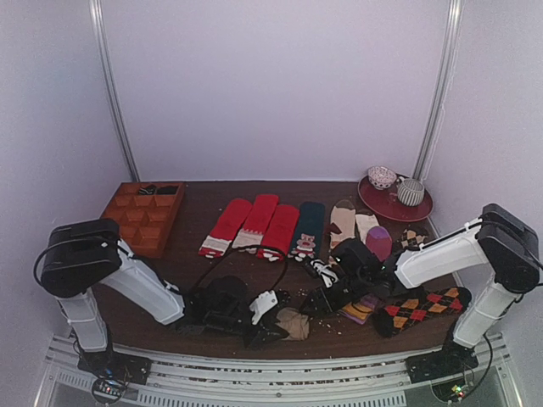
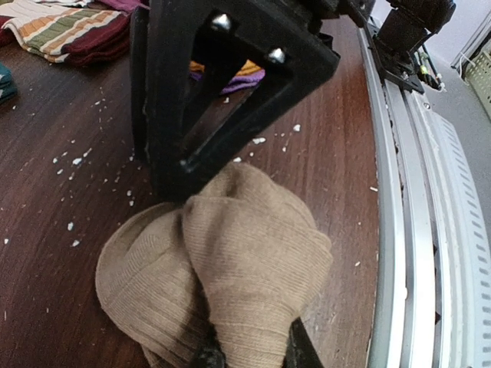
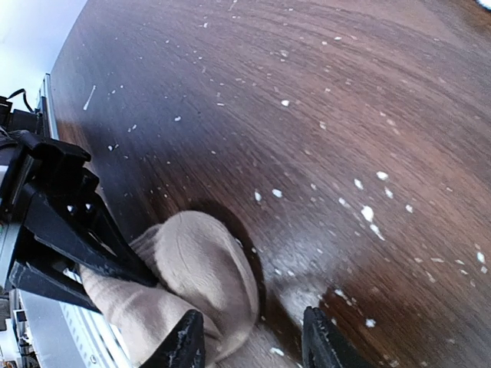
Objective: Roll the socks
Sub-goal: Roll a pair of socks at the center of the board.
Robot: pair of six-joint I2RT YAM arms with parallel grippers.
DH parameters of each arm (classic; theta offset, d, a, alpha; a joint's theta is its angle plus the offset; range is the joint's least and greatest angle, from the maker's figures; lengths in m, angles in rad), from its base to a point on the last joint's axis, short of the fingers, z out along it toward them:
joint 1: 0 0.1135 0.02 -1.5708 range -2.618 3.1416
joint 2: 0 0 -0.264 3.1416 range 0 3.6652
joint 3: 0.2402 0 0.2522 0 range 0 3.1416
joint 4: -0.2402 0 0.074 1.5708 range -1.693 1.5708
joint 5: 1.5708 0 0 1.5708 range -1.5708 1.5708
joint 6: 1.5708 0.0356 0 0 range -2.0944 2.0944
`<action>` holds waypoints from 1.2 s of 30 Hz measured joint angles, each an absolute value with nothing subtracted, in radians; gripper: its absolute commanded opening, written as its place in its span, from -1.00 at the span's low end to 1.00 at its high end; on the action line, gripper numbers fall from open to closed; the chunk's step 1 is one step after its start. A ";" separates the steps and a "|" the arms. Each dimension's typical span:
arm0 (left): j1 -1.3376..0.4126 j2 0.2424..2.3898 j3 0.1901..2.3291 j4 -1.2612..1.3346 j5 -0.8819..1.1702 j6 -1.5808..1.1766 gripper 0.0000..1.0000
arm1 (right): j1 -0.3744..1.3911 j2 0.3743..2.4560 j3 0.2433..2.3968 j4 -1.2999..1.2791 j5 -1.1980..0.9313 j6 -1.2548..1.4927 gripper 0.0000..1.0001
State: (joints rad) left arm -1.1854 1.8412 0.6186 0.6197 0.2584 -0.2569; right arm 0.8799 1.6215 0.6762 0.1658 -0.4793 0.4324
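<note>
The socks (image 2: 238, 261) are a tan-brown knit bundle lying on the dark wooden table near its front edge, also seen in the top view as the socks (image 1: 296, 323). My left gripper (image 2: 253, 354) is shut on a fold of the bundle, which wraps over its fingertips (image 2: 207, 356). My right gripper (image 3: 253, 345) hovers low just beyond the bundle. It is open, its left finger (image 3: 182, 343) resting against the edge of the socks (image 3: 201, 268), with mostly bare table in the gap. In the top view both grippers meet at the bundle, left gripper (image 1: 270, 318) and right gripper (image 1: 320, 301).
A row of red and patterned socks (image 1: 254, 222) lies across the table's middle. An argyle sock (image 1: 420, 309) lies by the right arm. A wooden compartment tray (image 1: 144, 216) sits back left, a red plate (image 1: 389, 206) with cups back right. The metal front rail (image 2: 414, 230) runs close by.
</note>
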 measured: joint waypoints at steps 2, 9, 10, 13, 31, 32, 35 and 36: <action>-1.185 1.851 0.627 0.624 0.262 -0.257 -1.00 | 0.888 1.638 0.676 0.193 -0.484 0.445 -0.16; -1.175 1.923 0.722 0.601 0.305 -0.278 -1.00 | 0.918 1.601 0.643 0.236 -0.426 0.443 -0.01; -1.169 1.931 0.729 0.601 0.319 -0.285 -1.00 | 0.919 1.559 0.625 0.236 -0.407 0.432 0.06; -1.152 1.943 0.734 0.604 0.360 -0.302 -1.00 | 0.921 1.426 0.580 0.238 -0.361 0.390 0.18; -1.119 1.998 0.751 0.637 0.470 -0.339 -1.00 | 1.076 1.380 0.470 0.257 -0.265 0.164 0.44; -1.118 1.999 0.751 0.638 0.471 -0.339 -1.00 | 1.076 1.391 0.471 0.265 -0.262 0.160 0.44; -1.118 2.000 0.751 0.640 0.475 -0.339 -1.00 | 1.076 1.432 0.476 0.272 -0.244 0.148 0.41; -1.117 2.001 0.751 0.641 0.476 -0.339 -1.00 | 1.076 1.450 0.480 0.271 -0.237 0.144 0.34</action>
